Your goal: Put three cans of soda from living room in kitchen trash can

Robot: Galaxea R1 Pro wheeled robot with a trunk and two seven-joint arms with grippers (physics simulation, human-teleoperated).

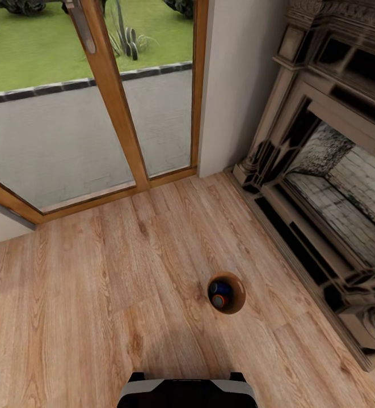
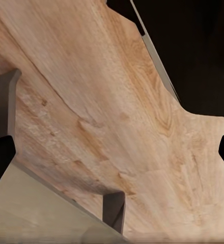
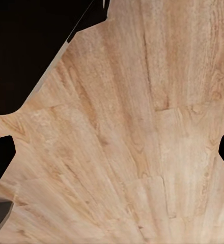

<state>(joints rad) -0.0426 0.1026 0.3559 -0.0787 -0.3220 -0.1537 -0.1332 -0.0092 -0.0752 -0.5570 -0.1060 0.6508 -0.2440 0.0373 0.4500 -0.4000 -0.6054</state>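
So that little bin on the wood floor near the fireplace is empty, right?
Not empty. The head view shows the bin standing on the wood floor near the fireplace, as you say, but with cans inside: a dark blue can and an orange one are visible.

I see light wood plank floor (image 1: pixel 108 283). Trash can (image 1: pixel 236 287) stands on it, near the fireplace (image 1: pixel 323 192) base, well apart from the glass doors (image 1: pixel 96 113). Cans (image 1: pixel 220 294) sit inside the bin.

The robot's base (image 1: pixel 187 392) is a glossy black block with pale grey rounded corners and two small black tabs on top.
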